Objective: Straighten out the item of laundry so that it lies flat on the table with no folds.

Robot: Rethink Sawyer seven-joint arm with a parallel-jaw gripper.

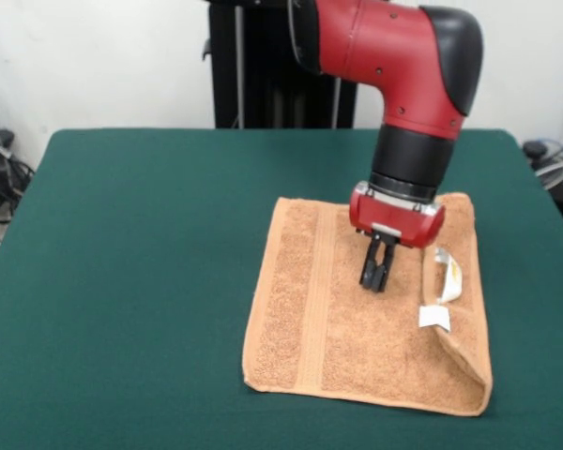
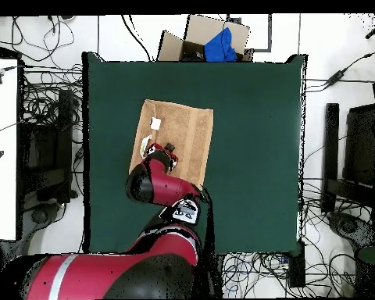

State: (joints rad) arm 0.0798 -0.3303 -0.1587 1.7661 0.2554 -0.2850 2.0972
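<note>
Mostly, the towel (image 1: 357, 309) is lying flat on the tabletop (image 1: 131, 281), but one side edge beside the tag (image 1: 435, 317) is folding inward. The pincer (image 1: 377, 274) is hovering over the towel's middle, nearly closed, gripping nothing. Unfolding that edge is remaining.

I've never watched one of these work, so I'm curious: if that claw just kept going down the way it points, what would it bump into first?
Most likely the towel. The gripper points down at a slant over the towel's middle, beside the folded-over edge with the white tag. Its fingers look close together. Whether the tips already touch the cloth is hard to judge; the table lies beneath.
</note>
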